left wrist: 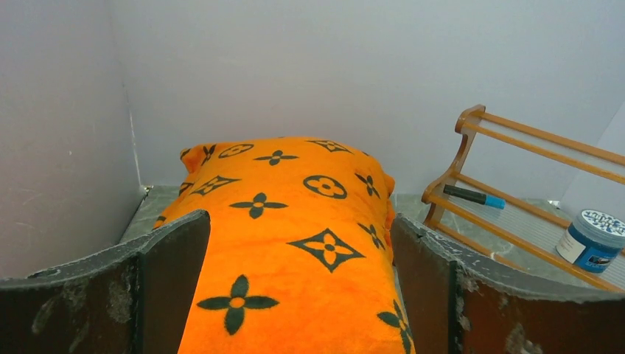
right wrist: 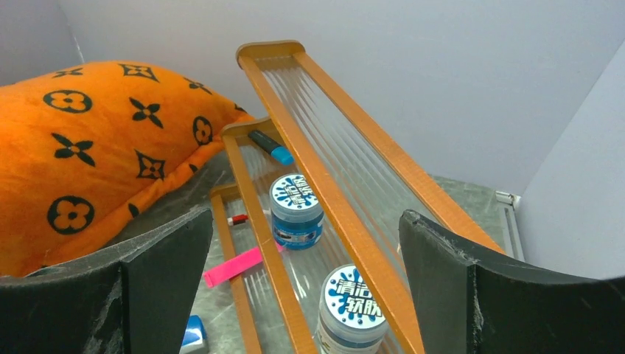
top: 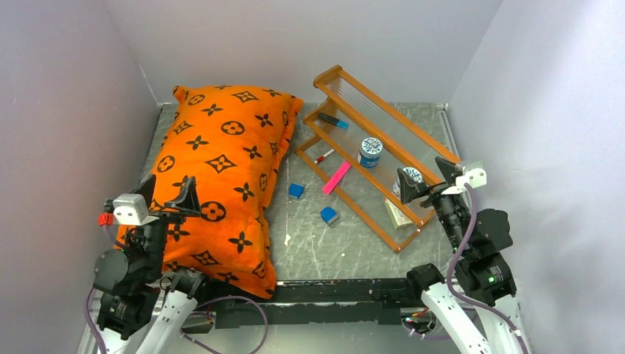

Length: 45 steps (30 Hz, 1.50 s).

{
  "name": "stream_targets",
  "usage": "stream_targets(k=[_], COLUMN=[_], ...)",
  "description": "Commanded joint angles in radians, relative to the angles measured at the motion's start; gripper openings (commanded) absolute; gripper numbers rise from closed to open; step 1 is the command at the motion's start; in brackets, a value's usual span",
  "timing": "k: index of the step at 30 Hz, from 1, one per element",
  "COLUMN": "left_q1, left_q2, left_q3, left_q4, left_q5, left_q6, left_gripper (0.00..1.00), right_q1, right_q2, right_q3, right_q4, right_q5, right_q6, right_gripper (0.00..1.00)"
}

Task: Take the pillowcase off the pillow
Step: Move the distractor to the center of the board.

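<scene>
Pillowcase [top: 221, 169] on, both hands wide and empty
It lay stuffed on the tabletop's [top: 354, 243] left side, beneath my left hand [top: 168, 195]; my right hand [top: 427, 177] hung over the wooden rack [top: 398, 116]. I judged the fabric soft and light, best pinched at its ruffled edge.

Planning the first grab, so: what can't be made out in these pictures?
- Pillow: hidden in all views by the pillowcase.
- Pillowcase opening: unseen; in top view the near end sits behind the left gripper; left wrist view crops it.
- Small item at near end of rack: top view, too small to identify.
</scene>
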Motion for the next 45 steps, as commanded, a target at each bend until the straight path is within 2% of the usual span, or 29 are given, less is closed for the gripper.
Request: stream_targets(k=[1, 5, 19, 25, 29, 35, 45], left_q1=[-0.002, -0.002, -0.002, -0.002, -0.002, -0.002, -0.002], left_q2=[0.002, 0.007, 0.040, 0.013, 0.003, -0.002, -0.002], left_q3=[-0.012, -0.034, -0.101, -0.116, -0.117, -0.119, -0.123], left_q4=[0.031, 0.049, 0.074, 0.066, 0.065, 0.060, 0.052], left_q5=[-0.002, 0.014, 0.050, 0.056, 0.053, 0.045, 0.041], left_q6=[0.012, 0.009, -0.022, -0.017, -0.017, -0.015, -0.014], left_gripper=[0.97, 0.97, 0.97, 0.97, 0.97, 0.97, 0.97], right_q1=[-0.003, -0.002, -0.003, 0.006, 0.104, 0.362, 0.479], right_q2=[0.010, 0.025, 0.272, 0.362, 0.432, 0.559, 0.830], right_q3=[0.021, 0.020, 0.111, 0.113, 0.109, 0.108, 0.068], right_q4=[0.029, 0.030, -0.007, 0.024, 0.040, 0.076, 0.215], right_q5=[-0.031, -0.034, -0.241, -0.369, -0.327, -0.104, -0.149], right_q6=[0.020, 0.019, 0.053, 0.133, 0.148, 0.124, 0.145], right_gripper=[1.00, 1.00, 1.00, 1.00, 1.00, 1.00, 1.00])
